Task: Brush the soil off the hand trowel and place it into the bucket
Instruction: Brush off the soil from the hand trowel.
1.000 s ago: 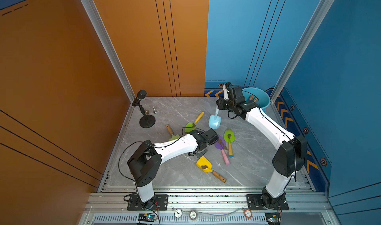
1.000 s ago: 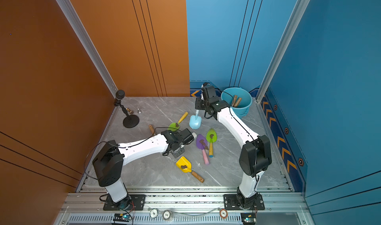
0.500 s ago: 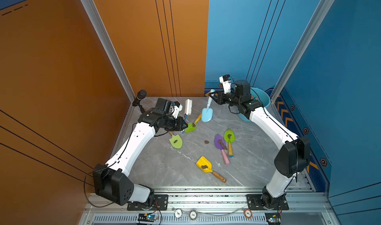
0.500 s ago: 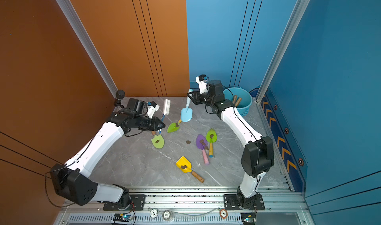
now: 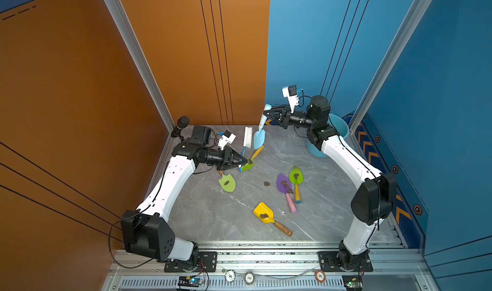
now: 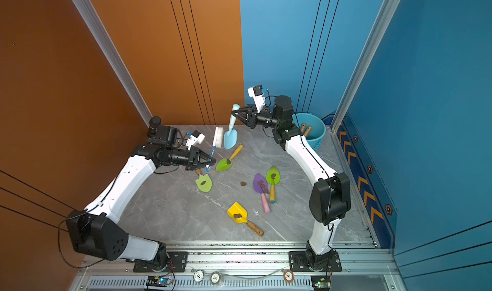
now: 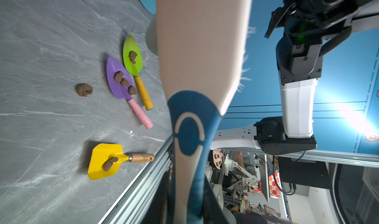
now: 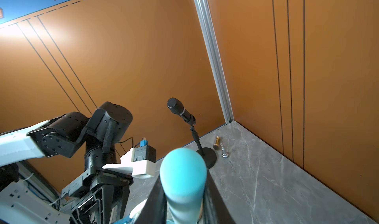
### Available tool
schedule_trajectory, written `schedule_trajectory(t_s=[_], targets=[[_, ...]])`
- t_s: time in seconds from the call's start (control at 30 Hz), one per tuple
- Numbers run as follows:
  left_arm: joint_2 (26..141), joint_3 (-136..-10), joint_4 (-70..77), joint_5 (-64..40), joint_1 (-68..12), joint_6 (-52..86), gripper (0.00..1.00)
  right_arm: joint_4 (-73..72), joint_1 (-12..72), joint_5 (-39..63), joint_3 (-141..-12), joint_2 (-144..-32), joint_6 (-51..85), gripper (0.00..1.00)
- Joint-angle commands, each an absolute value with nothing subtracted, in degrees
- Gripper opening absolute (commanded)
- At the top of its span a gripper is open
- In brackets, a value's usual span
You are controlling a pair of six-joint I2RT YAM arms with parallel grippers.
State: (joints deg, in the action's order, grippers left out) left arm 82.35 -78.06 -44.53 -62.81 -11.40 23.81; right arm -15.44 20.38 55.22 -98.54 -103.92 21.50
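My right gripper [image 5: 266,113] [image 6: 234,113] is shut on the handle of a light-blue hand trowel [image 5: 259,139] [image 6: 230,140]. It hangs blade down above the back of the table, and I see no soil on the blade. The handle's end [image 8: 182,171] shows at the lower middle of the right wrist view. My left gripper [image 5: 243,161] [image 6: 211,161] is shut on the blue handle of a white brush [image 5: 247,136] [image 7: 201,48], whose head stands just left of the blade. One loose soil lump [image 5: 266,183] [image 7: 84,89] lies mid-table. The light-blue bucket [image 5: 338,127] [image 6: 316,132] stands back right behind my right arm.
On the table lie soil-topped trowels: two green ones [image 5: 249,164] [image 5: 227,183] by my left gripper, a purple one [image 5: 283,183], another green one [image 5: 296,176], and a yellow scoop [image 5: 263,213]. A microphone stand [image 5: 181,123] and chess pieces [image 8: 223,151] occupy the back left corner.
My left arm swung from mid-table to the back left, with the brush raised upright. My right arm carried the blue trowel up and leftward from the bucket side until it hangs beside the brush.
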Motion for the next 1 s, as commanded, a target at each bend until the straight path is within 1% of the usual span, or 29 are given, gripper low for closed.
schedule_trajectory(t_s=[0.0,0.13,0.2,0.3,0.4,0.5,0.57,0.63,0.8,0.97], targets=[[82.6,-77.2,-44.2,-69.5,-12.5,22.3,0.00,-16.0,20.7,59.4,-102.0,-104.6,21.5,0.06],[82.1,-74.6,-44.2,-71.1,-15.7,21.2,0.00,-16.2,20.6,60.5,-104.4,-104.6,22.5,0.06],[81.8,-72.5,-44.2,-70.8,-18.1,20.8,0.00,-16.6,20.4,60.6,-105.2,-104.5,22.7,0.06],[81.1,-70.1,-44.3,-68.7,-19.3,20.7,0.00,-17.0,20.2,61.0,-106.7,-104.7,23.2,0.06],[79.6,-70.3,-44.3,-65.7,-17.4,21.0,0.00,-16.9,20.2,61.4,-107.7,-104.9,23.4,0.05],[78.5,-73.0,-44.2,-61.2,-12.7,23.4,0.00,-16.5,20.1,61.9,-108.3,-104.9,24.0,0.05],[78.8,-75.7,-44.2,-60.5,-10.0,24.9,0.00,-16.5,20.3,62.3,-108.3,-104.9,24.3,0.05],[79.1,-78.9,-44.1,-60.7,-9.6,25.0,0.00,-16.2,20.6,62.8,-108.3,-104.8,24.4,0.05],[80.4,-83.3,-44.2,-63.3,-14.3,24.2,0.00,-15.8,21.0,62.8,-108.3,-104.6,24.4,0.05],[82.1,-80.4,-44.1,-62.5,-21.4,21.8,0.00,-15.4,20.8,62.9,-109.5,-104.9,24.9,0.05]])
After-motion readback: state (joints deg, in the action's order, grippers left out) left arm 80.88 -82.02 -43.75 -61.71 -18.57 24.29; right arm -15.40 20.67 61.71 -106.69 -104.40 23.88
